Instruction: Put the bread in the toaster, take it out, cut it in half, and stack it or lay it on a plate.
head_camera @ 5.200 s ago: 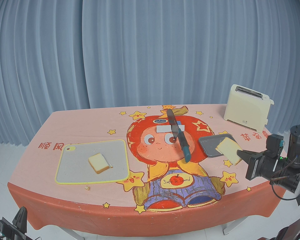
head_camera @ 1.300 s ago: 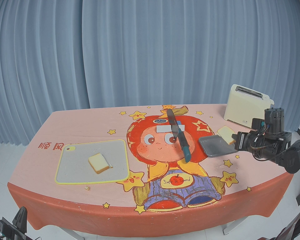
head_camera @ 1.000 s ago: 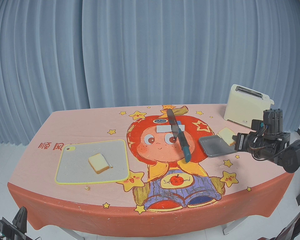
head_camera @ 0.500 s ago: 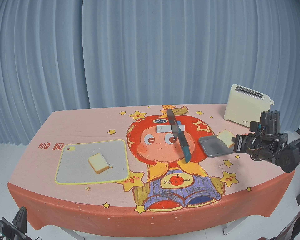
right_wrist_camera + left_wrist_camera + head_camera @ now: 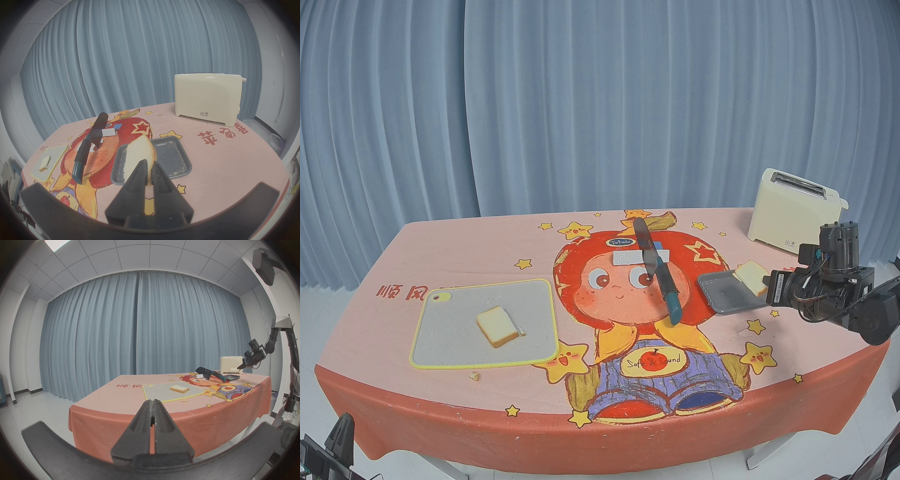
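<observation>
My right gripper (image 5: pixel 770 286) (image 5: pixel 149 170) is shut on a bread slice (image 5: pixel 752 277) (image 5: pixel 139 156), holding it just above the right edge of the grey plate (image 5: pixel 731 291) (image 5: pixel 175 156). The cream toaster (image 5: pixel 795 215) (image 5: pixel 207 97) stands behind it at the table's far right. A second piece of bread (image 5: pixel 497 325) (image 5: pixel 179 388) lies on the cutting board (image 5: pixel 450 325) (image 5: pixel 157 391) at the left. A knife (image 5: pixel 659 269) (image 5: pixel 89 140) with a teal handle rests in the middle of the table. My left gripper (image 5: pixel 152 420) is shut and empty, low off the table's left front corner.
A small white card (image 5: pixel 640 257) lies under the knife blade. A crumb (image 5: pixel 475 375) sits on the cloth below the cutting board. Blue curtains hang behind the table.
My right gripper has carried the bread slice from the near right side back and around beside the toaster, then slightly left over the plate's right edge. The left arm has not moved.
</observation>
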Controlling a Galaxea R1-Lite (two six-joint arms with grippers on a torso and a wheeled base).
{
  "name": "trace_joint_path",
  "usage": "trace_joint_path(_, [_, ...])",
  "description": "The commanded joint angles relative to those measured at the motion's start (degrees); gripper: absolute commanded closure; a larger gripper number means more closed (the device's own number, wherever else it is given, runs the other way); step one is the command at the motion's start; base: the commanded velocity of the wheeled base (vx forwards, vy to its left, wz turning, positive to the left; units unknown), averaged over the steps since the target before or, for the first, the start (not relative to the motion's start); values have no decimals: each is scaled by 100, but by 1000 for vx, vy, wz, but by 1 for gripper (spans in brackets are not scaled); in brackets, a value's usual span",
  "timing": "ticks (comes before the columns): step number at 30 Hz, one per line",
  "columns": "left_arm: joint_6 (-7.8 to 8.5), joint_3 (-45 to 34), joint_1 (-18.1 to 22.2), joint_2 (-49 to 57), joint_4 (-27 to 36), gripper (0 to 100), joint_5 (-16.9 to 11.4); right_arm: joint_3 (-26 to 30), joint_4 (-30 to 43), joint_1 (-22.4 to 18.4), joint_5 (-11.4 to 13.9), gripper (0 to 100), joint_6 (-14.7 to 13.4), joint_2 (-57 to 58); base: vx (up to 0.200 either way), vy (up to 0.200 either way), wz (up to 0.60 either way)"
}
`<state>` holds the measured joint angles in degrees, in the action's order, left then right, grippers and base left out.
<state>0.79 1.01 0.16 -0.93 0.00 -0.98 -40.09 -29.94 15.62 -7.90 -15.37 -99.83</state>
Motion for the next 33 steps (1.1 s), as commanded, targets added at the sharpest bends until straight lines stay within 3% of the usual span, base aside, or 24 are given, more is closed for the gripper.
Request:
trace_joint_path(1, [0,-101,2,93,0,100,1,2,-3,3,-1,100,-1,7,0,0,0])
trace_joint_path(33, [0,-101,2,93,0,100,1,-104,-12,-41,-36,100,-45,-432,0,0,0])
